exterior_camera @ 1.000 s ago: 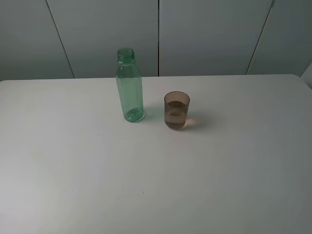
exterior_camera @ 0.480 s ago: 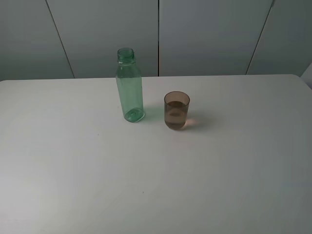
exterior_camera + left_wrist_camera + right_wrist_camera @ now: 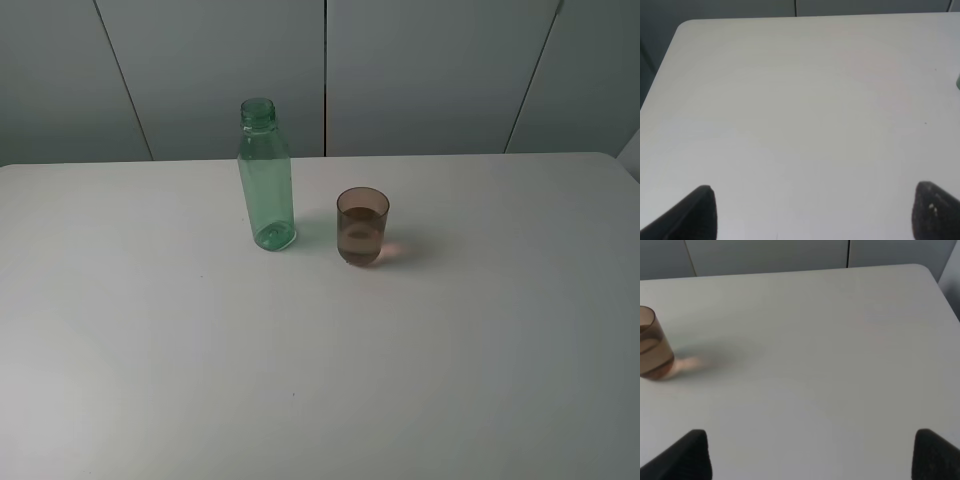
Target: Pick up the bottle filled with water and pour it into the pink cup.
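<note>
- bottle (image 3: pixel 266 178): upright on the white table (image 3: pixel 320 380), left of centre, toward the far edge. Transparent green, no cap on the threaded neck. Nothing touches it.
- Bottle fill level: can't tell from the overhead view; the body looks see-through with no clear waterline.
- pink cup (image 3: pixel 362 226): upright just right of the bottle, a small gap between them, not touching. Sits slightly nearer than the bottle base. Roughly half the bottle's height.
- Cup contents: a liquid line shows partway up the wall in the overhead view, and the right wrist view shows the same band on the cup (image 3: pixel 651 350) at the frame edge.
- Cup throws a pinkish glow on the table on its right side.
- left gripper (image 3: pixel 812 212): fingers spread wide, both dark tips at the picture's lower corners, bare table between them. Holding nothing. A sliver of green at the picture edge is probably the bottle.
- right gripper (image 3: pixel 810 455): also spread wide, tips at the lower corners, nothing between them. Cup is well apart from it.
- Neither arm shows in the overhead view; both hang back from the two objects.
- Background: grey wall panels (image 3: pixel 420 70) behind the far table edge.
</note>
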